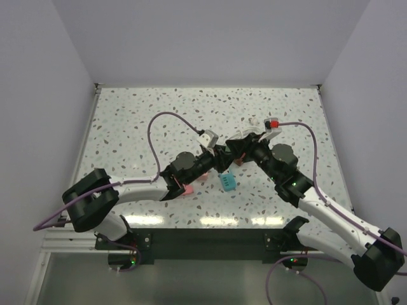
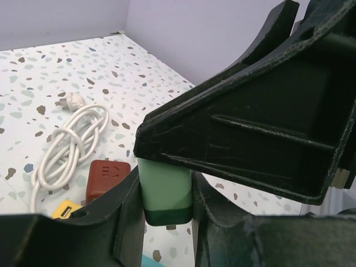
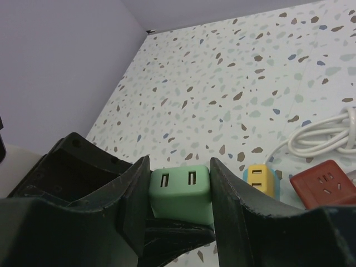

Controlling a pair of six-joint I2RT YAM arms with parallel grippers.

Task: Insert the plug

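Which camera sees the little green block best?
The right wrist view: the green block faces it, showing two slots, squeezed in the right hand. The left wrist view shows only its side. From the top view, arms hide it.

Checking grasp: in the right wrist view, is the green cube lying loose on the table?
No, the green cube sits clamped between the right end effector fingers.

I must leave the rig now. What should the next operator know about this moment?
Right tool: shut on the green adapter, USB slots facing its camera.
Left tool: fingers on either side of the same green adapter; firm grip not certain.
Red socket cube, yellow cube and coiled white cable lie on the table.
Done: adapter lifted.
Left: insert the plug.
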